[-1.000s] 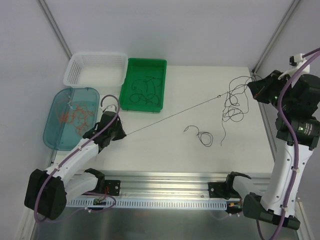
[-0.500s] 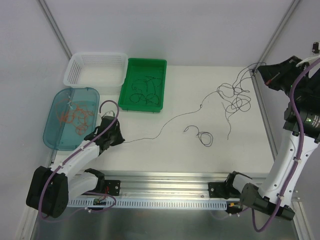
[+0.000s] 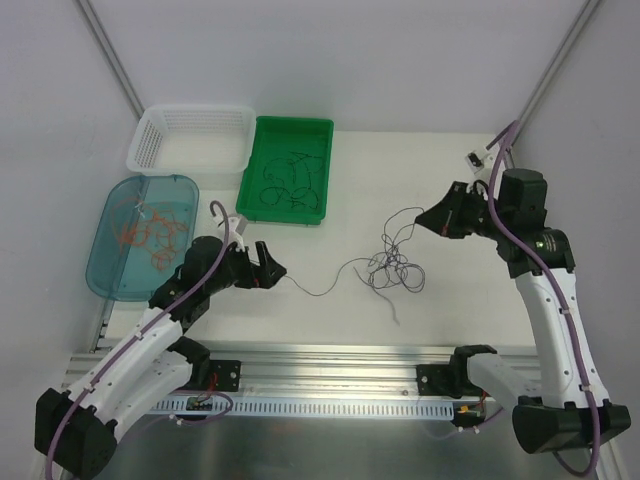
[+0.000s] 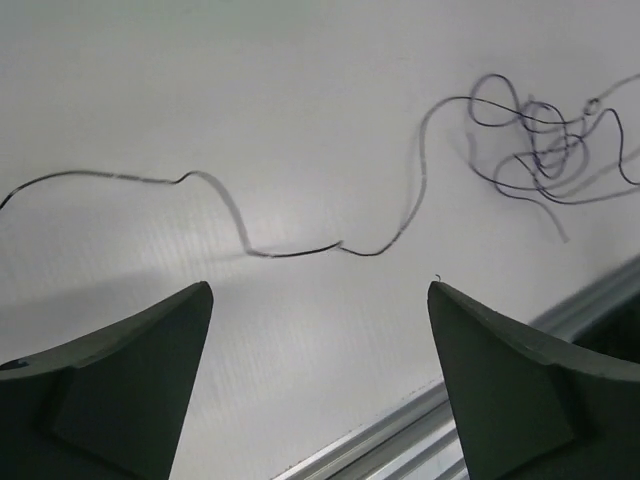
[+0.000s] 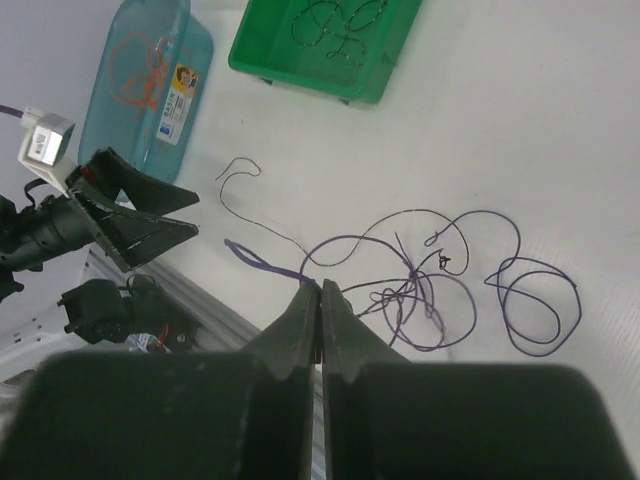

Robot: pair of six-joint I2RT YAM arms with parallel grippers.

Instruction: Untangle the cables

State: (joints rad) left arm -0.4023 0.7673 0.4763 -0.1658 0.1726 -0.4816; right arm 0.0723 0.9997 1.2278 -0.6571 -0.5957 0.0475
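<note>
A loose tangle of purple and black cables (image 3: 393, 270) lies at mid-table. One purple strand rises from it to my right gripper (image 3: 432, 219), which hangs above the heap and is shut on that purple cable (image 5: 265, 260). The same tangle (image 5: 440, 285) shows below the closed fingertips (image 5: 320, 285). A thin black cable (image 3: 325, 288) trails left from the heap and ends just ahead of my left gripper (image 3: 272, 270). The left gripper (image 4: 318, 287) stands open over the table, with the black cable (image 4: 300, 252) lying beyond its fingertips and nothing between them.
A green tray (image 3: 294, 121) with black cables (image 3: 285, 185) stands at the back left, beside a white basket (image 3: 195, 108). A blue tray (image 3: 150, 179) on the left holds orange cables (image 3: 145, 228). An aluminium rail (image 3: 330, 355) runs along the near edge.
The left gripper has opened, let go of the black cable and moved right. The right arm has swung down and left to mid-table, so the stretched cables now lie slack in a heap.
</note>
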